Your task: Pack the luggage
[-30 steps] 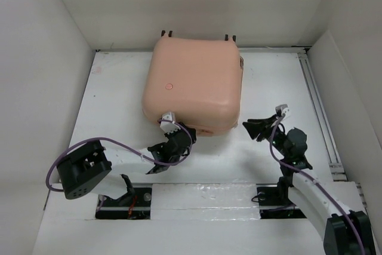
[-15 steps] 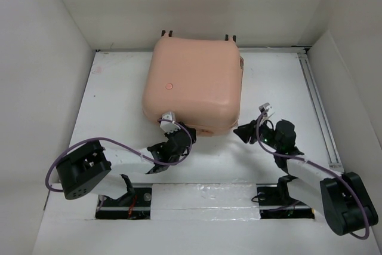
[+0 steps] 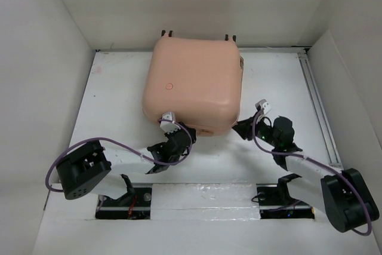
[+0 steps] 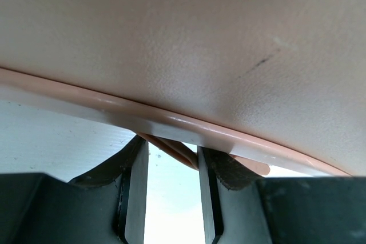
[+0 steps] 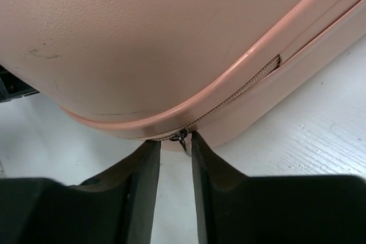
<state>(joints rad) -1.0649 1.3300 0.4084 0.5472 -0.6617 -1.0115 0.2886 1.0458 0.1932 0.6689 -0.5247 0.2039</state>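
Note:
The luggage is a pale pink hard-shell case lying flat and closed at the back of the table. My left gripper sits at its near edge. In the left wrist view the case fills the top, and a pink strap spans the gap between the tips of that gripper, gripped there. My right gripper is at the near right corner. It stands open, and the small metal zipper pull hangs between its tips, close to the right finger.
White walls close in the left, back and right sides. A metal rail runs along the right edge of the table. Black wheels stick out at the case's far edge. Both arm bases sit by the near edge.
My right arm has swung left and lower, bringing its gripper from open table up to the case's near right corner. The left arm and the case have not moved.

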